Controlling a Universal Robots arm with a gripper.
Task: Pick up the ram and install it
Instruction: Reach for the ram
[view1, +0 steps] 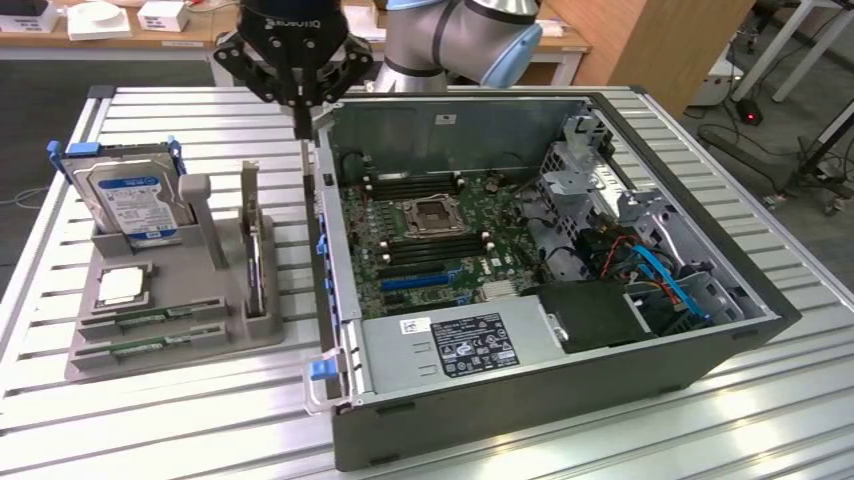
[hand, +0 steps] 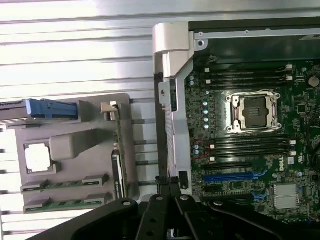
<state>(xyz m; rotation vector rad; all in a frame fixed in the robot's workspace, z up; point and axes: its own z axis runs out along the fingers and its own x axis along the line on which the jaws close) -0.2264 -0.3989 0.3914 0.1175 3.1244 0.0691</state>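
Ram, thin green stick, lying in tray

Arm: silver-grey tube segments, rounded joint housings, and a light blue joint cap on the end of one housing. Hand: matte black, wide body with white lettering that reads upright in the exterior view. Black linkage bars fan out on both sides. The wrist view shows the same bars with round pale pivot screws at the hinges, and slim dark fingers with narrow flat tips.
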